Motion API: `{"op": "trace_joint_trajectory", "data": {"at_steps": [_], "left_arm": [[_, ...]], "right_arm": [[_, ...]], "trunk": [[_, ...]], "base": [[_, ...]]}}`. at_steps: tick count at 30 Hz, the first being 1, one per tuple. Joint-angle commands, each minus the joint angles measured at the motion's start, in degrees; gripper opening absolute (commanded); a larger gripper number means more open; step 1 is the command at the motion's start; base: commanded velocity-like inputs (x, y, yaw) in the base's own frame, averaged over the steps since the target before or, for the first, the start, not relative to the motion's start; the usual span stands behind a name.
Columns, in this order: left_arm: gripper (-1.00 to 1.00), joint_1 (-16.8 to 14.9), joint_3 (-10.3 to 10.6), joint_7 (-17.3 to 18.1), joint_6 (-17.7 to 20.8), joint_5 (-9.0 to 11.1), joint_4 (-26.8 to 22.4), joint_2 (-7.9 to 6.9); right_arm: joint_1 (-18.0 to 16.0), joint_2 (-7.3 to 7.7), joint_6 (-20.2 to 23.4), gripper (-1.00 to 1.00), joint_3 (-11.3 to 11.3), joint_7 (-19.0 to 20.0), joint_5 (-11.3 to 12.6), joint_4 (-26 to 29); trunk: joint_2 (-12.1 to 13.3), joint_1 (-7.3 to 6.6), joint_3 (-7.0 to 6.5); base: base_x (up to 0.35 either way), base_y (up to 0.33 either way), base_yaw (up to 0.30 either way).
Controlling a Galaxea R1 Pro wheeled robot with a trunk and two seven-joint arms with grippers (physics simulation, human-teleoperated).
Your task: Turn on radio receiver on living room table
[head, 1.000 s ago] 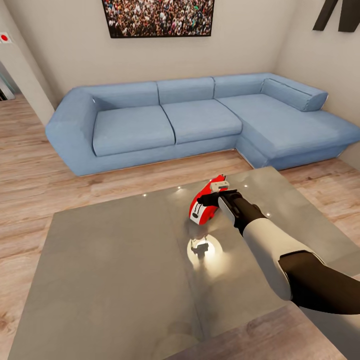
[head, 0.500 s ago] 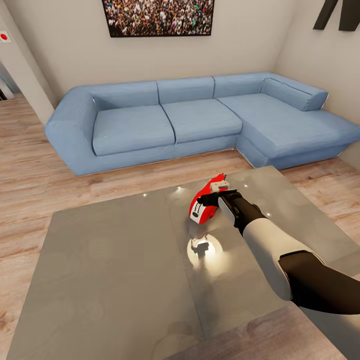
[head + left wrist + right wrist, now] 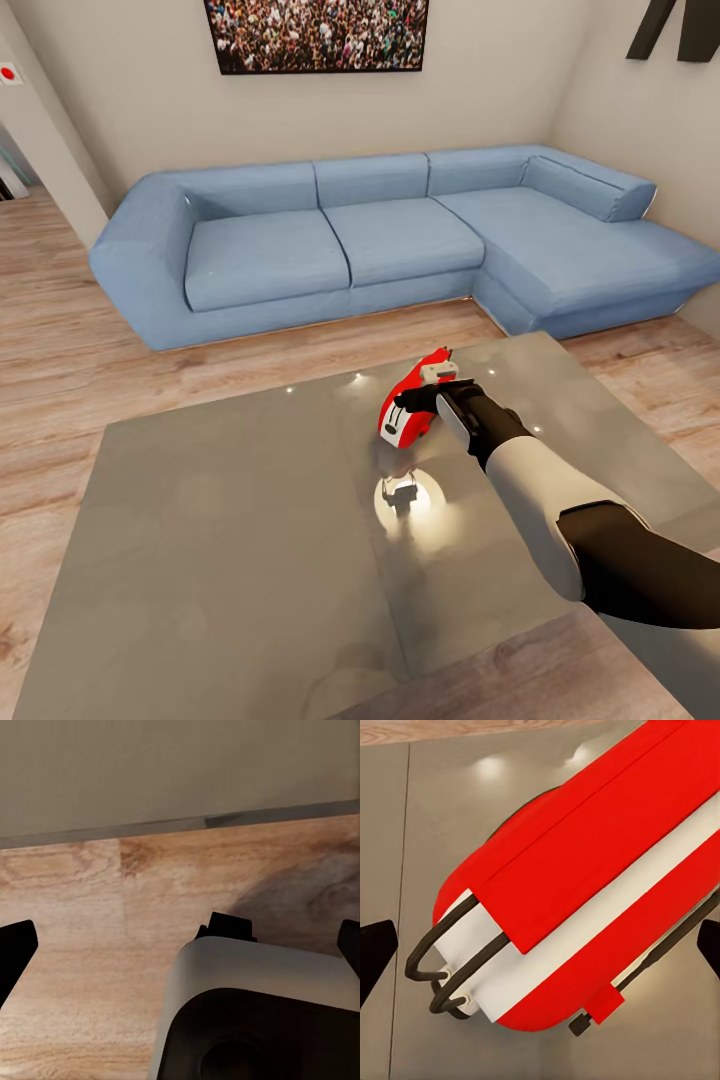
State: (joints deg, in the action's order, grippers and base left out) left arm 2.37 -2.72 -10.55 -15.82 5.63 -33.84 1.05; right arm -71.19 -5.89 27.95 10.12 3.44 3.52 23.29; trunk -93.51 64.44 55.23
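The red radio receiver (image 3: 410, 405) stands flat on the grey table (image 3: 230, 540), right in front of the right gripper (image 3: 428, 396), whose fingers are spread apart on both sides of its long body.

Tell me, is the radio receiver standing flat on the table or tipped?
Standing flat: the radio receiver stands level on the table, right in front of the right gripper.

Radio (image 3: 412, 402) partly hidden behind the right gripper (image 3: 425, 398); dial not visible, contact impossible to judge. Cut off at the picture's edge: radio's far end in the right wrist view, table (image 3: 230, 560), crowd photo (image 3: 316, 35).
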Motion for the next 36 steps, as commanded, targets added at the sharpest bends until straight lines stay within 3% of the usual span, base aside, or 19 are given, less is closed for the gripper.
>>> {"op": "trace_joint_trajectory", "data": {"at_steps": [1,21,36], "left_arm": [[1.0,0.0,0.0,0.0,0.0,0.0,0.0,0.0],[1.0,0.0,0.0,-0.06,0.0,-0.14,0.03,0.0],[1.0,0.0,0.0,-0.4,-0.17,-0.29,0.0,0.0]], "right_arm": [[0.0,0.0,0.0,1.0,0.03,-0.01,0.0,0.0],[0.0,0.0,0.0,1.0,0.07,-0.01,0.0,0.0],[0.0,0.0,-0.43,1.0,0.16,-0.2,-0.01,0.0]], "trunk": [[0.0,0.0,0.0],[0.0,0.0,1.28],[0.0,0.0,1.36]], "base": [[0.0,0.0,0.0],[0.0,0.0,0.0],[0.0,0.0,0.0]]}}
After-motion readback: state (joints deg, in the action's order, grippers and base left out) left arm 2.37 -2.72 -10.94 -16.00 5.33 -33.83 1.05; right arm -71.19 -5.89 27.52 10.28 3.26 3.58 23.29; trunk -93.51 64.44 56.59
